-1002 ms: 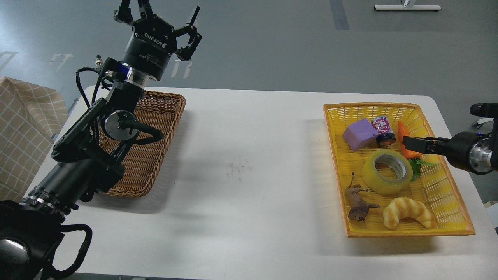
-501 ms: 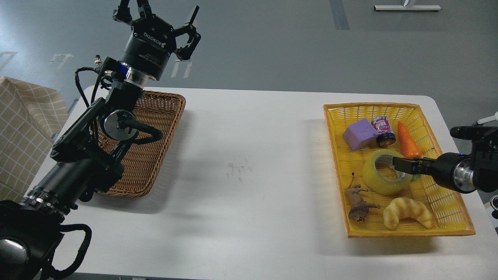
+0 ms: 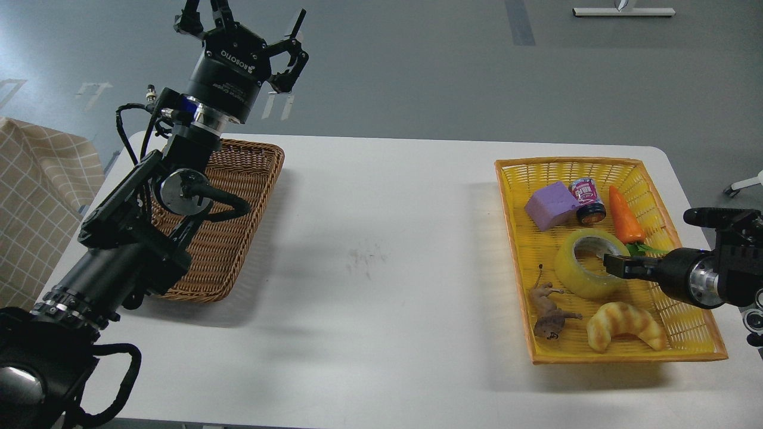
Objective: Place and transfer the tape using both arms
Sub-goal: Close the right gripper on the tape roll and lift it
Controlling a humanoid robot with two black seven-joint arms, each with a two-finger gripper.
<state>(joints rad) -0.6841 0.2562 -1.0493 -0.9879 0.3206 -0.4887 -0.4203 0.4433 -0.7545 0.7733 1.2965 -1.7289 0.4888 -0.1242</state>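
Note:
The tape [image 3: 581, 275], a yellow translucent roll with a grey-white core, lies flat in the yellow basket [image 3: 596, 161] at the right. My right gripper [image 3: 615, 264] comes in from the right edge, low over the basket, with its tip at the tape's right rim. It is dark and narrow, so I cannot tell its fingers apart. My left gripper [image 3: 244, 33] is raised high above the far end of the brown wicker basket [image 3: 238, 196], open and empty.
The yellow basket also holds a purple block [image 3: 551, 205], a small can [image 3: 587, 201], a toy carrot [image 3: 625, 217], a croissant toy [image 3: 626, 325] and a brown toy animal [image 3: 548, 310]. A checked cloth [image 3: 36, 196] hangs at the left.
My right gripper has moved from beside the carrot toward me and down to the tape's right rim. The left arm has not moved.

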